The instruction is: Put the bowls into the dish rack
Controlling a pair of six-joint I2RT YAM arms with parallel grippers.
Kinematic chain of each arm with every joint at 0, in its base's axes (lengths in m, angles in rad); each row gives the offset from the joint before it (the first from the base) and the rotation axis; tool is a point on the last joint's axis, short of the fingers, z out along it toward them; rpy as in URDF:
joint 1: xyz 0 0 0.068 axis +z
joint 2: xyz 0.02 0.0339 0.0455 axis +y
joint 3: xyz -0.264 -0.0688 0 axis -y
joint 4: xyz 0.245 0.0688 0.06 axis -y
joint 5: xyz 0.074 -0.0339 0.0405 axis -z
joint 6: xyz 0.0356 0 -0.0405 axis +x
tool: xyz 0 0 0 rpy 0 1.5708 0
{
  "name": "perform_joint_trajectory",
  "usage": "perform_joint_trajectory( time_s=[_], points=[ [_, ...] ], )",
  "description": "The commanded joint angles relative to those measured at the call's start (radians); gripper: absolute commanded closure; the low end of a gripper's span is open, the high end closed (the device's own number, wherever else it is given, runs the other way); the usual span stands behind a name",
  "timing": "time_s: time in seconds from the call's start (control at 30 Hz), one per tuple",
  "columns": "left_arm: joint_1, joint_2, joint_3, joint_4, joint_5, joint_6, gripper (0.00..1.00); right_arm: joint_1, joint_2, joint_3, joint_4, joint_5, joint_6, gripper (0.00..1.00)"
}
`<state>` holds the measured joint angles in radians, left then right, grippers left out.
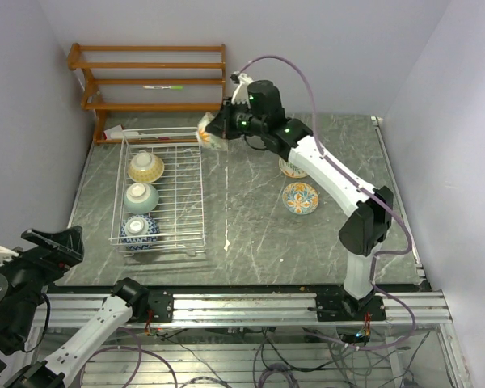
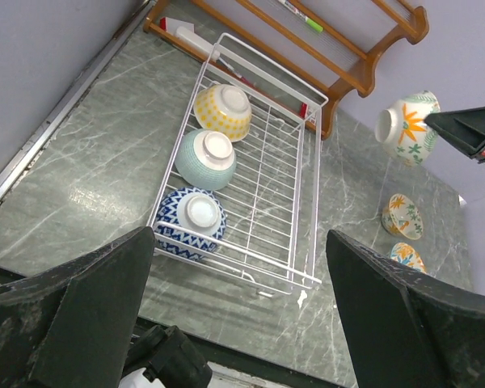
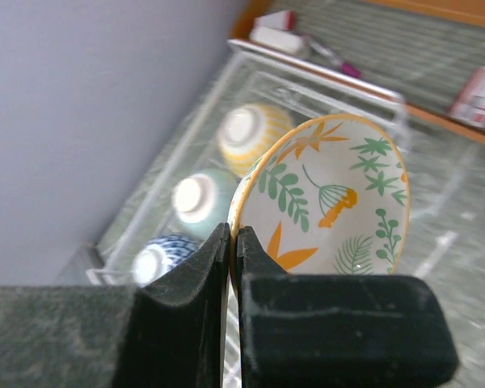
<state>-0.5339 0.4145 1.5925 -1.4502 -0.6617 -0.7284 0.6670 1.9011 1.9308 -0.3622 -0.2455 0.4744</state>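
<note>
The white wire dish rack (image 1: 196, 212) holds three upturned bowls in its left column: yellow (image 1: 145, 166), mint green (image 1: 141, 196) and blue (image 1: 139, 229). They also show in the left wrist view: yellow (image 2: 223, 111), mint (image 2: 205, 158), blue (image 2: 190, 221). My right gripper (image 1: 219, 127) is shut on the rim of a white bowl with orange and green leaves (image 3: 331, 202), held in the air by the rack's far right corner (image 2: 406, 126). Two patterned bowls (image 1: 300, 197) (image 1: 292, 168) sit on the table to the right. My left gripper (image 2: 238, 315) is open and empty, near the table's front left.
A brown wooden slatted shelf (image 1: 145, 81) stands against the back wall behind the rack. A small white and red item (image 1: 117, 132) lies at its foot. Walls close in on the left and right. The rack's right column (image 2: 271, 194) holds no bowls.
</note>
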Motion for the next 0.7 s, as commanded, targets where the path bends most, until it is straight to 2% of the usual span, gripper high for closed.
perform_joint_trajectory(
  time_s=[0.0, 0.4, 0.53, 0.67],
  points=[
    [-0.012, -0.010, 0.022, -0.006, -0.009, 0.019, 0.01, 0.089, 0.069, 0.069, 0.166, -0.151, 0.135, 1.00],
    [-0.014, -0.016, 0.044, -0.024, -0.005, 0.003, 0.01, 0.122, 0.295, -0.036, 0.683, -0.328, 0.500, 1.00],
    [-0.014, -0.014, 0.049, -0.031, 0.001, -0.004, 0.01, 0.118, 0.369, -0.042, 0.800, -0.358, 0.578, 1.00],
    [-0.014, -0.009, 0.053, -0.029, -0.002, -0.001, 0.01, 0.115, 0.412, -0.055, 0.826, -0.343, 0.606, 1.00]
  ],
)
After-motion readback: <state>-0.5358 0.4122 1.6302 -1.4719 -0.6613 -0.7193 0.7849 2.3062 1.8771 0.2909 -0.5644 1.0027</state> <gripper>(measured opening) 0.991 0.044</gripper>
